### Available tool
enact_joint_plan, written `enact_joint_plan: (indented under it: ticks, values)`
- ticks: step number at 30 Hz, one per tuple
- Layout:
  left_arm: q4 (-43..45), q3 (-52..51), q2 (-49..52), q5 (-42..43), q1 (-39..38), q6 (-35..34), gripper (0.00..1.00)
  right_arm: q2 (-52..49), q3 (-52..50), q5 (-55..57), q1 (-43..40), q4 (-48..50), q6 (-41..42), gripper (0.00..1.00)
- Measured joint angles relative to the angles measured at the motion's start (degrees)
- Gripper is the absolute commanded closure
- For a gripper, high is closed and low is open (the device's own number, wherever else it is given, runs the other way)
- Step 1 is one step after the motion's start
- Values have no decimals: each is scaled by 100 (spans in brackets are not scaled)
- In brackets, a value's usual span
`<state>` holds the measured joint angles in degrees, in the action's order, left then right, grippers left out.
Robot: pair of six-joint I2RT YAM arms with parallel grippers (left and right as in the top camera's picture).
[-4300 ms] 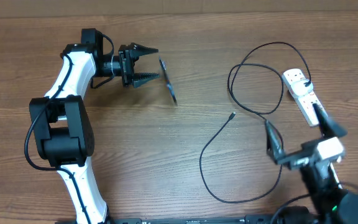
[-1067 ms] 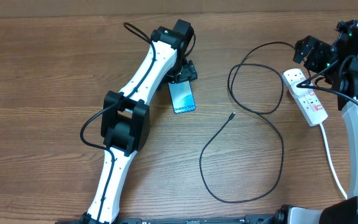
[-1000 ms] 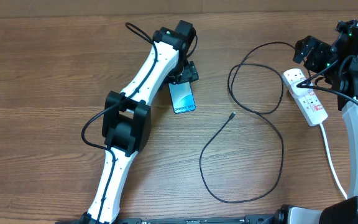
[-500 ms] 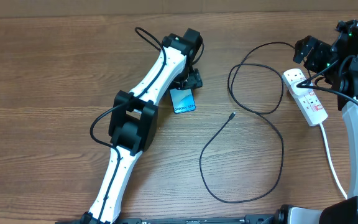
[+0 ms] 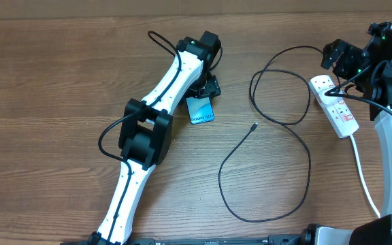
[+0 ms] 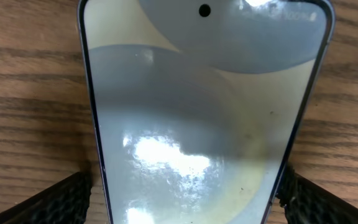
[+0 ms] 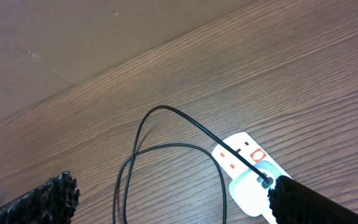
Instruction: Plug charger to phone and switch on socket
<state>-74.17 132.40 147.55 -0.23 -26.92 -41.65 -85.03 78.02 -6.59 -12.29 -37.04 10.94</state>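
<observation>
barely begun. sees the phone (image 5: 200,109) flat on the table (image 5: 60,68), screen up. has the left claw (image 5: 206,87) over its 12 o'clock end, fingers (image 6: 61,199) right beside both long edges; cannot tell if squeezing or only close. finds the charger (image 5: 309,163) wire looping at 3 o'clock of the phone, small end (image 5: 253,126) loose at 4 o'clock, well apart. looks plugged into the socket (image 5: 339,112) at the table's 3 o'clock side. shows the right claw (image 5: 339,60) wide open, empty, at 12 o'clock of the socket. left to do, at a guess: push the small end into the phone, then press a red switch (image 7: 257,153).
</observation>
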Motion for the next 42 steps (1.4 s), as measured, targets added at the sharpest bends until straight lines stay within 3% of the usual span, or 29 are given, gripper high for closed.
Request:
enact_joint_plan:
  ticks: [20,26,42]
  values:
    - [197,-306,-118,107,76,68,15,0,-2,0,0,0,-2,0]
    - [197,-315,-125,111,81,162,28,0,-2,0,0,-2,2,0]
    - [219,-326,-129,118,109,175,29,0,-2,0,2,-2,-2,0]
